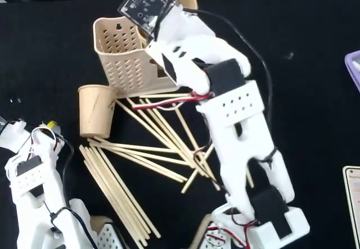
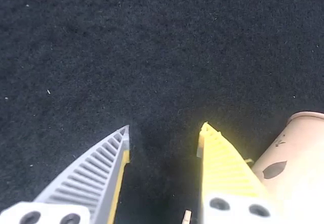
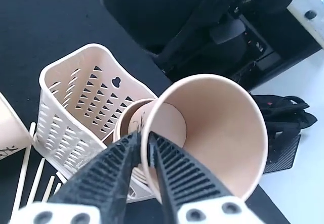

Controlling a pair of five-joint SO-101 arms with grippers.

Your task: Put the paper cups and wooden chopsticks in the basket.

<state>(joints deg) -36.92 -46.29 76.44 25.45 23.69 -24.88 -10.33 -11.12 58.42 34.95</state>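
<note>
Lower left of the high view: left tool sits low over the black counter, jaws part open, nothing between them. Just right of it, near but not touching, is the loose cup. It seems to lie on its side, can't be sure. It sits right by the lower left corner of the basket.

Upper centre-left: the basket stands upright, slotted walls. Right wrist view shows a stack of cups in the basket, mouth up, close against a wall. No sticks in there that I can see.

Centre: chopsticks are all on the counter, fanned out from below the basket toward the lower right. Some cross each other, some run under the right arm.

Upper centre, at the basket's far right corner: right tool is nearly closed, pinching the wall of the held cup, one finger inside and one outside. The held cup is empty and tilted, mouth toward the wrist camera, above and beside the stack in the basket.

My read: the step in hand is another cup going in. The next move needs the held cup brought over the basket opening and righted so it drops into or beside the stack in the basket, then let go. After that comes the loose cup (left tool is well placed for it), then the chopsticks. They're thin and flat on cloth, so likely fiddly to pinch.
</note>
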